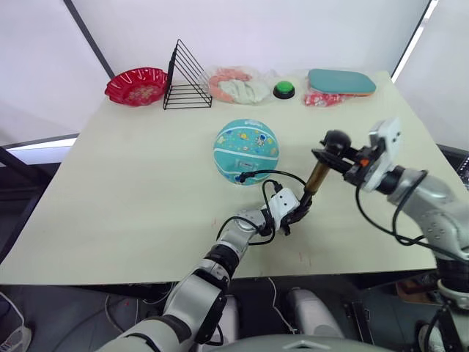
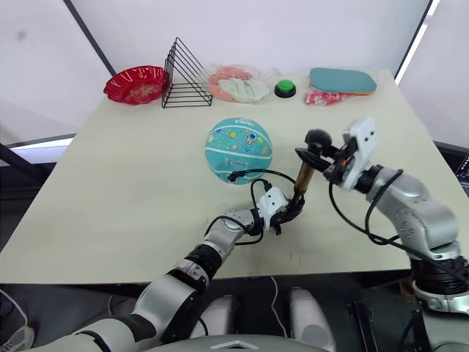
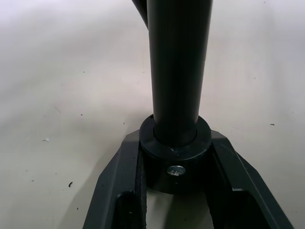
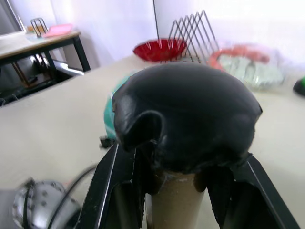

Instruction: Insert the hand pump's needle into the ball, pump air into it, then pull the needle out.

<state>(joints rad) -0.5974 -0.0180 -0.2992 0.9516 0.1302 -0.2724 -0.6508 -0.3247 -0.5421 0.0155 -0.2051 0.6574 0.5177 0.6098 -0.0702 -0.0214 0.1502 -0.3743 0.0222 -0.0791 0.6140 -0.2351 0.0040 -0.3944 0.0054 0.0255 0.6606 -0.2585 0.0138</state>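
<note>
Your left gripper [image 1: 297,213] clamps the hand pump [image 1: 316,178] at its base; your right gripper [image 1: 338,156] grips its T-handle. The pump stands nearly upright, right of the ball [image 1: 246,151], so stroke along that axis.

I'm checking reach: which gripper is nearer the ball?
Left. The left gripper clamps the pump's base just below the ball; the right gripper holds the handle, farther to the ball's right.
</note>
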